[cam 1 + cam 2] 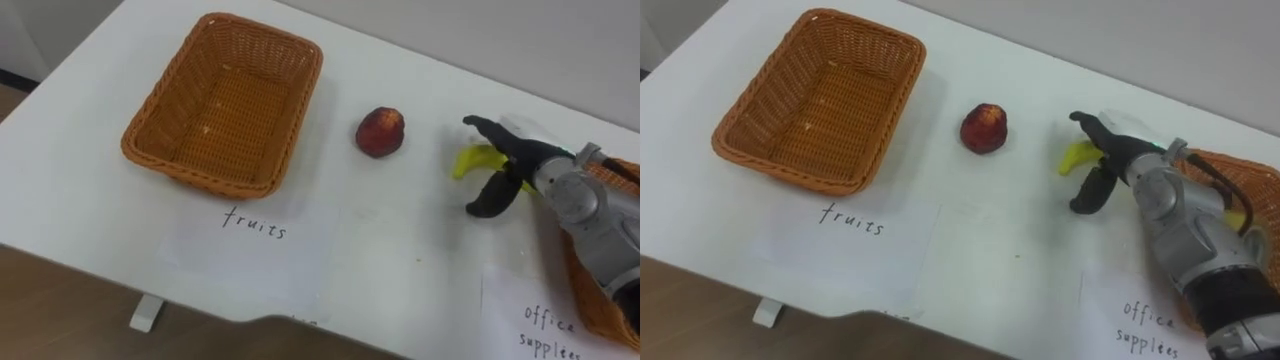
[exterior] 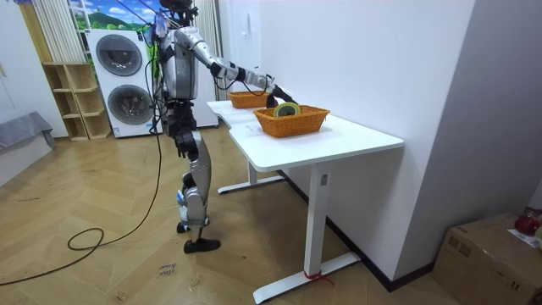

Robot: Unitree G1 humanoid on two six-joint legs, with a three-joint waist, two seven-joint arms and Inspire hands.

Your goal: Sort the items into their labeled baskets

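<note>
Standing at white tabletop (image 1: 400, 235), robot reaches right arm across it. Wicker fruit basket (image 1: 165, 105) sits far left with nothing in it, paper label (image 1: 250, 250) on its near side. Second wicker basket (image 2: 292, 124) sits at right edge, round green item (image 2: 286, 109) inside, another label (image 1: 520, 320) just left of it. Right hand (image 1: 520, 160) hovers left of that basket, fingers spread, gripping nothing. Red fruit (image 1: 380, 131) lies between baskets. Yellow banana (image 1: 478, 160) lies on tabletop between thumb and fingers.
</note>
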